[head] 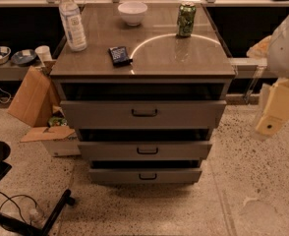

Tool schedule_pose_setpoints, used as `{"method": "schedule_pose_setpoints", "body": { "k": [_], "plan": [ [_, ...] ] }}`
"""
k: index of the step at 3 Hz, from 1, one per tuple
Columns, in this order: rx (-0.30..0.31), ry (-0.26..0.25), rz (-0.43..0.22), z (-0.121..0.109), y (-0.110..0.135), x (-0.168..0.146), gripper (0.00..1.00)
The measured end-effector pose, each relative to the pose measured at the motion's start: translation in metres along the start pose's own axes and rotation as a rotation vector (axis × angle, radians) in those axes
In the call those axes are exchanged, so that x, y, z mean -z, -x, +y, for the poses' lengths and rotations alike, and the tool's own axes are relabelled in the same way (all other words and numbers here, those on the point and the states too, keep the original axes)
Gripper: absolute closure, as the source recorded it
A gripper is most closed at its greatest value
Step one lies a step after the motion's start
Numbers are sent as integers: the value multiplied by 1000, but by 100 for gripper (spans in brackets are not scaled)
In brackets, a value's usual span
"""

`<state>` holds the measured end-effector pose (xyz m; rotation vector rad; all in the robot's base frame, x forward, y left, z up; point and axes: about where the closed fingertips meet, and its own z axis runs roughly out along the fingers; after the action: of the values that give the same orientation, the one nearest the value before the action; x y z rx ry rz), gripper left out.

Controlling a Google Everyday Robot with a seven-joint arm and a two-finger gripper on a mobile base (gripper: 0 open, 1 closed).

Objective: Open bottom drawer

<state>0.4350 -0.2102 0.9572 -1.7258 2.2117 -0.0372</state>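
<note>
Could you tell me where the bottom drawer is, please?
The shallow grey-brown bottom drawer sits lowest in the cabinet, centre frame, beneath the medium drawer front; the cream claw hangs far right, apart.

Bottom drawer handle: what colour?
Handle is dark, near black, on the grey-brown bottom drawer. Camera view. Gripper hangs right of the cabinet.

Cream hand (274, 111) at right, grey-brown bottom drawer (119, 176), speckled floor (255, 181).

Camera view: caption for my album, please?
Gripper hangs at the right edge, well clear of the bottom drawer.
</note>
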Motion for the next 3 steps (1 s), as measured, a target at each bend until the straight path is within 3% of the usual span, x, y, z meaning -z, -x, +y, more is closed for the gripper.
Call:
{"method": "schedule_pose_setpoints", "body": {
  "k": [1,2,3],
  "plan": [
    [-24,51,-71,26,2,-49,0],
    [-16,88,-61,52,5,-122,0],
    [2,139,-2,69,2,-204,0]
  ]
}}
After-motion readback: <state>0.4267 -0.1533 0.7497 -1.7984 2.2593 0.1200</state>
